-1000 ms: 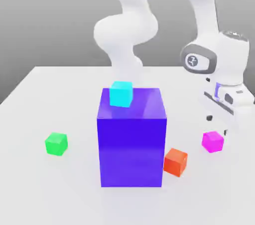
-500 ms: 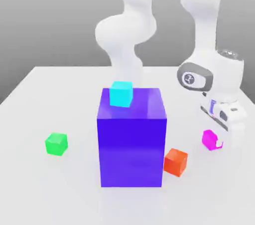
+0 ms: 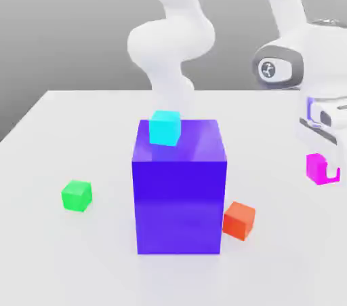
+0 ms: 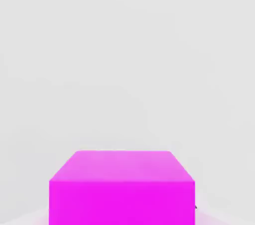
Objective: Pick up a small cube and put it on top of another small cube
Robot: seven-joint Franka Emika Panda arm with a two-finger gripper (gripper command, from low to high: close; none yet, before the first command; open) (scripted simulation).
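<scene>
My gripper (image 3: 324, 167) is shut on the small magenta-pink cube (image 3: 316, 167) and holds it a little above the table at the exterior view's right. In the hand view the same magenta cube (image 4: 121, 188) sits close below the camera over bare white table. The small green cube (image 3: 76, 195) rests on the table at the exterior view's left, far from my gripper, with the big blue-purple block (image 3: 179, 189) standing between them.
A cyan cube (image 3: 165, 127) sits on top of the blue-purple block. An orange-red cube (image 3: 238, 220) lies on the white table (image 3: 54, 250) beside the block's lower right corner. The arm's white links rise behind the block.
My gripper dropped onto the magenta cube and shut on it. It has since risen and moved toward the exterior view's right with the cube in it.
</scene>
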